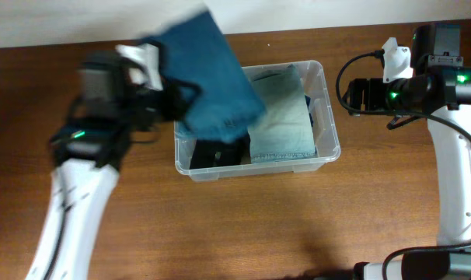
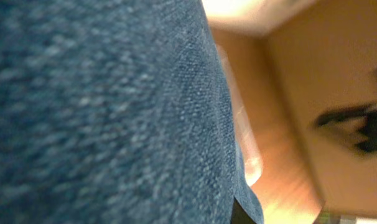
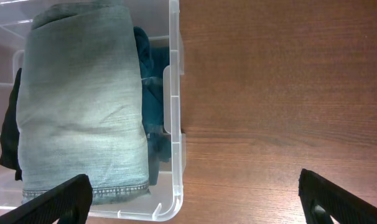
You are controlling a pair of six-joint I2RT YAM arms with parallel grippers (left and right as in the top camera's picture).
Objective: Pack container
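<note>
- The tabletop (image 1: 243,225) is brown wood with a fine straight grain, evenly lit and bare around the bin. Soft shadows lie under the arms.
- Along the far edge, a pale wall (image 1: 64,19) runs as a narrow strip in the overhead view.
- The container (image 1: 329,148) stands near the middle of the tabletop, its long side towards the front edge.
- A folded pair of light washed jeans (image 1: 280,124) fills the right half of the container. In the right wrist view, a teal garment (image 3: 154,106) is wedged between the jeans and the clear wall.
- A black garment (image 1: 216,152) lies in the container's front left part.
- A dark blue denim cloth (image 1: 212,74) hangs in the air over the container's back left corner, blurred, right against the left tool (image 1: 159,74).
- The cloth fills the left wrist view and hides the fingers, so I cannot tell how that tool is set.
- The right tool (image 3: 195,202) is spread wide and empty. It hovers over bare wood just right of the container, with its black fingers (image 3: 58,196) at the picture's bottom corners.
</note>
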